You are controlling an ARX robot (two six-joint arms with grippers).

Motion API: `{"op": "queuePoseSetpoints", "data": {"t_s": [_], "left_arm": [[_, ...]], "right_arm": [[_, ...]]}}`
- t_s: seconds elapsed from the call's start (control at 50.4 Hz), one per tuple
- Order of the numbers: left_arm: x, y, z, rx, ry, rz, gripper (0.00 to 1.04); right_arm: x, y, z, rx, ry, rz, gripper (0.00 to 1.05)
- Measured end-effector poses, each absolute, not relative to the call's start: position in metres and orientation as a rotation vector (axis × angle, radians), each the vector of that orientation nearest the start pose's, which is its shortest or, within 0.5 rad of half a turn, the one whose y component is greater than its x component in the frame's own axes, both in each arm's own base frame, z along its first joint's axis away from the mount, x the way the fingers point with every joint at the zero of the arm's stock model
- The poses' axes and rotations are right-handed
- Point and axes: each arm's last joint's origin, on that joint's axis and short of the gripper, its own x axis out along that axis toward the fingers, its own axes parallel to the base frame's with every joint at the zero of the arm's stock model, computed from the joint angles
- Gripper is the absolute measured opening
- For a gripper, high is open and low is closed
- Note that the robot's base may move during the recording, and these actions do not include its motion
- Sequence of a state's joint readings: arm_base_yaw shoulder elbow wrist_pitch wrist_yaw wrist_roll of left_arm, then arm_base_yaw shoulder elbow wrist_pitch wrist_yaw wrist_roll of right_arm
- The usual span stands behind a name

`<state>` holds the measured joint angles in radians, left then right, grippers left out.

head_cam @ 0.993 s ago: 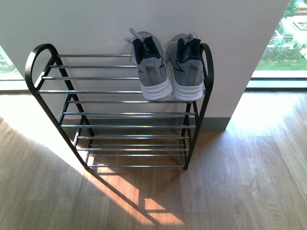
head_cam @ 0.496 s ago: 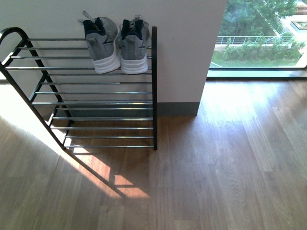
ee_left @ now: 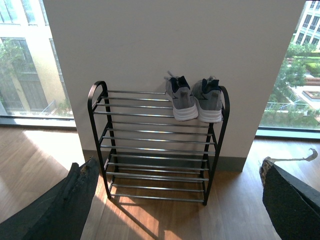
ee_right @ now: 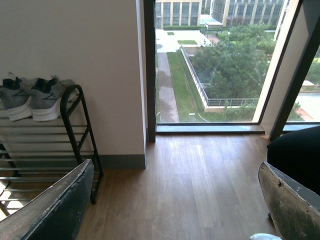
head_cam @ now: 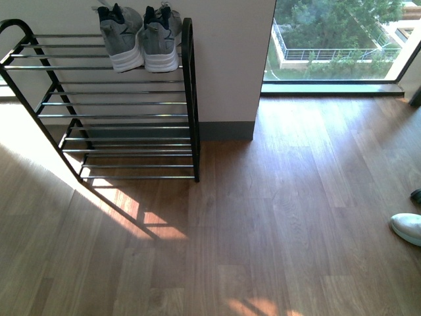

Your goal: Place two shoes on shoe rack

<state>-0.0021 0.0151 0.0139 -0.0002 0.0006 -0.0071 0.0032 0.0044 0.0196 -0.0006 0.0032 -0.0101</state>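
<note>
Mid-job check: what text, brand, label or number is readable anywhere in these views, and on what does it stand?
None can be read.
The grey sneakers on the top tier of the shoe rack show no legible brand or label in any view; any marking on them is too small to tell.
Nothing else in view carries a readable sign.

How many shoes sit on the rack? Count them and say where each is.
2. One grey sneaker lies on the shoe rack's top tier near its right end; the second sneaker sits beside it, nearest the right side frame. Lower tiers hold none.
</note>
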Motion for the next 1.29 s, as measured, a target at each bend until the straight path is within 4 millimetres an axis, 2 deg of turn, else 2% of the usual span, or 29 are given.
{"op": "queuePoseSetpoints", "data": {"t_s": [1.291], "left_arm": [[0.0978,-0.0002,0.1671,-0.007,0.001,-0.001,0.95]], "right_arm": [[0.0967,0.0002,0.1699,-0.01,-0.015,0.001,0.96]]}}
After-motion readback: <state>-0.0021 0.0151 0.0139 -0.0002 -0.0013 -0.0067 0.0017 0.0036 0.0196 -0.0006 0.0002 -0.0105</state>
